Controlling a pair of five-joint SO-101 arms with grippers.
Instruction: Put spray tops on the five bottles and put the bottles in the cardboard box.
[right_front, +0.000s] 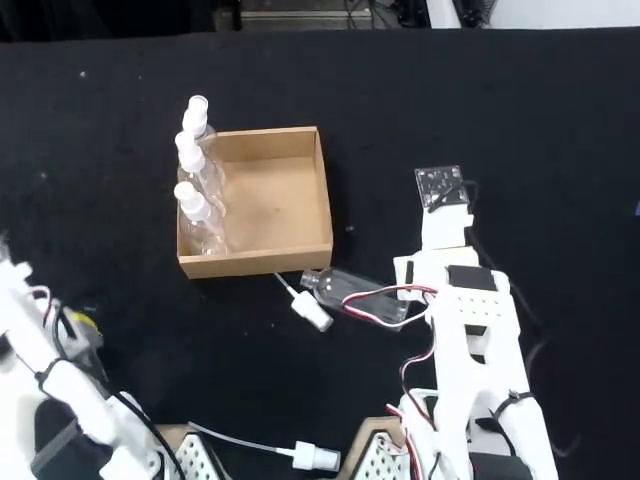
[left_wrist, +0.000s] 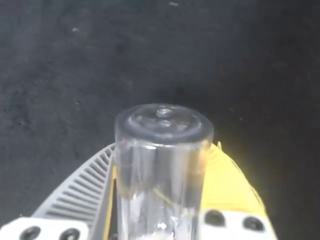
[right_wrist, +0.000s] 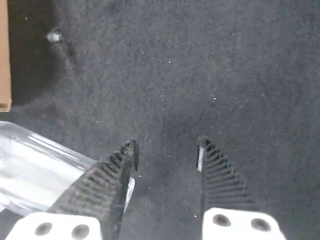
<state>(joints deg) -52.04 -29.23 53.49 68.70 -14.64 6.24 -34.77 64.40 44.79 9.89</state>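
up close from the left wrist, the left gripper (left_wrist: 164, 150) is clamped round a clear bottle (left_wrist: 160, 170), grey ribbed finger on one side and yellow finger on the other. the bottle's flat base points away from the camera. its neck end is cut off at the frame edge, so i can't tell if it has a top on.

the right wrist view has the right gripper (right_wrist: 167, 147) part open with nothing between the fingers, just black table (right_front: 520, 110). a second bottle (right_wrist: 35, 165) lies on its side right against the outside of one finger.

the high view gives the layout. the cardboard box (right_front: 260, 262) sits mid-table with three capped bottles (right_front: 192, 160) standing in a row along the wall farthest from the right arm, looks like inside it. the lying bottle is just in front of the box with a loose spray top (right_front: 308, 306) beside its bare neck. another spray top (right_front: 318, 459) with a long tube lies near the arm bases.

from up there the right arm's own body covers its fingers.
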